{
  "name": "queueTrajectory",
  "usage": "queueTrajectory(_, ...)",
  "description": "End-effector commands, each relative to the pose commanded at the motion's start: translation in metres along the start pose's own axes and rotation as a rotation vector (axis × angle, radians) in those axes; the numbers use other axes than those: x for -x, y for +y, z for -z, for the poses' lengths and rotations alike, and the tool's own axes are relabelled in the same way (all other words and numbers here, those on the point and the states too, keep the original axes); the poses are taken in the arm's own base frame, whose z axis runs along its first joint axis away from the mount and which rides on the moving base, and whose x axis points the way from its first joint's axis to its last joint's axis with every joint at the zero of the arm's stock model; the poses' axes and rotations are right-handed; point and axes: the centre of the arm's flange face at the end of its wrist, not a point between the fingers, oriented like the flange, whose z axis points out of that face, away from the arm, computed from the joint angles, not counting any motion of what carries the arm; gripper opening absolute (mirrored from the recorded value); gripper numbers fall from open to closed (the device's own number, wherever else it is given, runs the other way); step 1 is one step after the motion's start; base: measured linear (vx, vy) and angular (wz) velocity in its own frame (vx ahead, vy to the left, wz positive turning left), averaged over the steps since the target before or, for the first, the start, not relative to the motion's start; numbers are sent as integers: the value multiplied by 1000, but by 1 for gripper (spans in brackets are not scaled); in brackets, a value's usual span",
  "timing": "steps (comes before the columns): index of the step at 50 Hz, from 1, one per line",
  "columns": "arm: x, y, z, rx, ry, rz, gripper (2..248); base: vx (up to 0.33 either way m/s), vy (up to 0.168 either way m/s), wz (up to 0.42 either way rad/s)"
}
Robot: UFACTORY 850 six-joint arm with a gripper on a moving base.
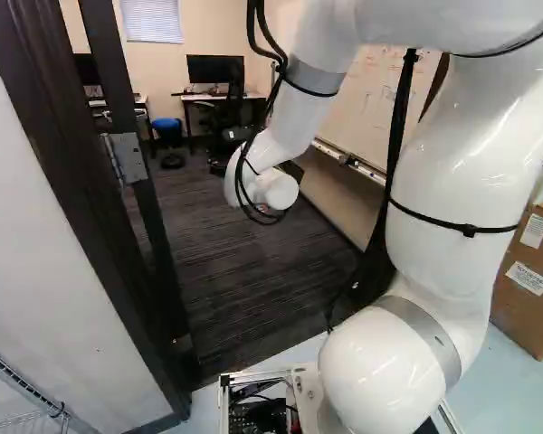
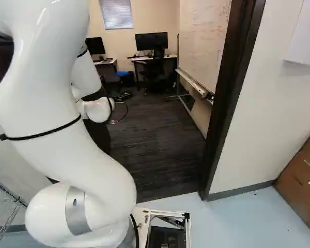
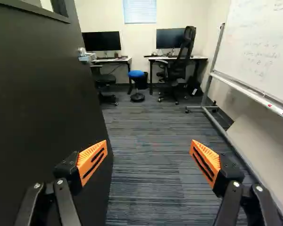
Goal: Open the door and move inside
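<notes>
The black door [image 3: 42,108] stands open, swung into the room; in the wrist view its face runs beside the gripper, one finger overlapping it in the picture, contact unclear. Its silver handle [image 3: 85,55] is farther ahead, near the door's far edge. At the left of the left base view are the door's edge [image 1: 152,217] and a hinge [image 1: 127,158]. The dark door frame [image 2: 228,88] borders the doorway's other side. Both base views largely hide the gripper behind the white wrist. In the wrist view the gripper [image 3: 148,153] is open, fingers wide apart, nothing between its orange pads.
Beyond the doorway lies dark carpet [image 3: 146,165]. A whiteboard on a wheeled stand [image 3: 262,52] lines the side opposite the door. Desks with monitors [image 3: 102,41], an office chair [image 3: 179,66] and a blue stool [image 3: 136,74] are farther in. Cardboard boxes [image 2: 302,181] stand outside.
</notes>
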Motion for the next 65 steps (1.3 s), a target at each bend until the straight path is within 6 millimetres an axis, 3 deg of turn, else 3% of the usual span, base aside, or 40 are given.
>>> queueTrajectory(30,28,66,88,138,-61,-16,247,0,0,0)
queueTrajectory(51,50,88,136,211,-95,-29,247,0,0,0)
queueTrajectory(65,62,95,157,243,-110,-35,247,0,0,0)
